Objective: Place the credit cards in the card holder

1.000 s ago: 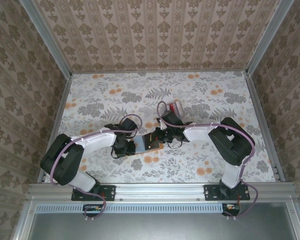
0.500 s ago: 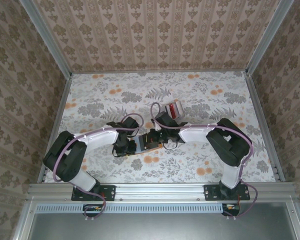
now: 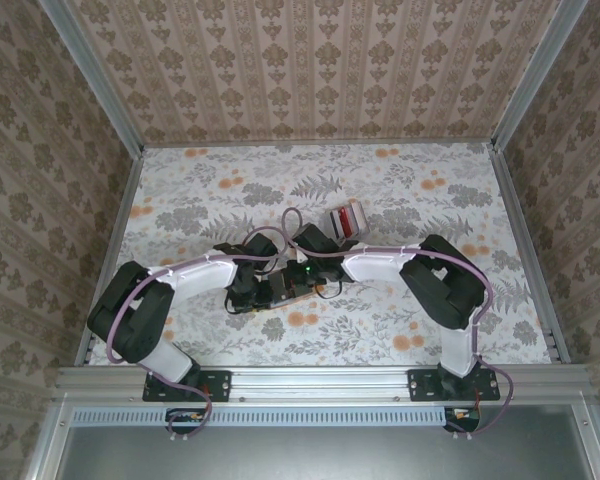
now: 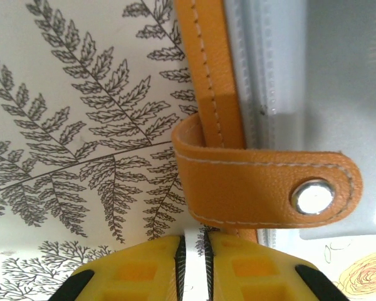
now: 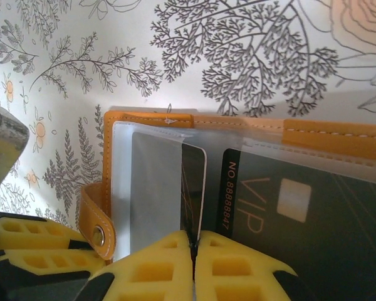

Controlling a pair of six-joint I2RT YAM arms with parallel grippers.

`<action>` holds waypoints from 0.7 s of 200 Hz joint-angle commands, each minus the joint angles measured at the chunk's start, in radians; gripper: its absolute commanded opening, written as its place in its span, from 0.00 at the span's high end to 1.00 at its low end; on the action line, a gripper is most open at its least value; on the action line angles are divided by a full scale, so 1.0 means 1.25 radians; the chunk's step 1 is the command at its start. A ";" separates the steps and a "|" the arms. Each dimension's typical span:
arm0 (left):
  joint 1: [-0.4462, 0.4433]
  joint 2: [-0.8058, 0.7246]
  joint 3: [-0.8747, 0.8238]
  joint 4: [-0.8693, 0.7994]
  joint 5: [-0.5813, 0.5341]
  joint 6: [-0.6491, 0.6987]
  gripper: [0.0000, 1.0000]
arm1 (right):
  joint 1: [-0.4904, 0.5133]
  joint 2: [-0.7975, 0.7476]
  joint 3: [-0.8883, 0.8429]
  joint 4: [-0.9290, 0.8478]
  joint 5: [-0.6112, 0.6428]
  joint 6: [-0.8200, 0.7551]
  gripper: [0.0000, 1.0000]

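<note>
The left gripper [image 4: 193,266] is closed to a sliver, pinching what looks like the pale lower edge of the card holder [image 4: 207,75] by its snap strap [image 4: 257,185], though the contact itself is hard to read. The holder lies open on the desk [image 3: 200,200] between the arms. The right gripper [image 5: 193,254] is closed on a dark card [image 5: 193,188], its leading edge at a clear sleeve beside a VIP card [image 5: 288,213]. Insertion seems under way; next, push it fully in, let go, and fetch the credit cards [image 3: 346,218] lying farther back.

— What sort of place do we see?
— A robot test booth, we think: patterned panels [image 3: 310,70] in metal framing [image 3: 92,75] wall the upper frame, and the left arm [image 3: 190,272] and right arm [image 3: 435,280] are bolted to a rail [image 3: 320,382] along the bottom.
</note>
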 commanded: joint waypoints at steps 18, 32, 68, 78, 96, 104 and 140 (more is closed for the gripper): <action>-0.039 0.139 -0.086 0.381 0.080 0.008 0.83 | 0.029 0.056 0.010 -0.084 -0.005 -0.021 0.91; -0.036 0.131 -0.090 0.387 0.076 0.007 0.83 | 0.027 0.053 0.002 -0.075 -0.011 -0.016 0.84; -0.023 0.079 -0.095 0.387 0.059 0.009 0.84 | 0.026 0.036 -0.004 -0.065 -0.034 -0.016 0.73; -0.021 0.046 -0.100 0.379 0.043 0.010 0.84 | 0.023 0.024 -0.003 -0.076 -0.030 -0.021 0.72; -0.014 -0.026 -0.112 0.351 0.006 0.017 0.82 | 0.014 -0.005 -0.001 -0.096 -0.020 -0.033 0.70; -0.008 -0.060 -0.119 0.340 -0.012 0.019 0.82 | 0.010 -0.017 0.001 -0.108 -0.015 -0.039 0.69; 0.017 -0.179 -0.158 0.340 -0.054 0.034 0.67 | 0.000 -0.047 0.016 -0.155 0.001 -0.067 0.67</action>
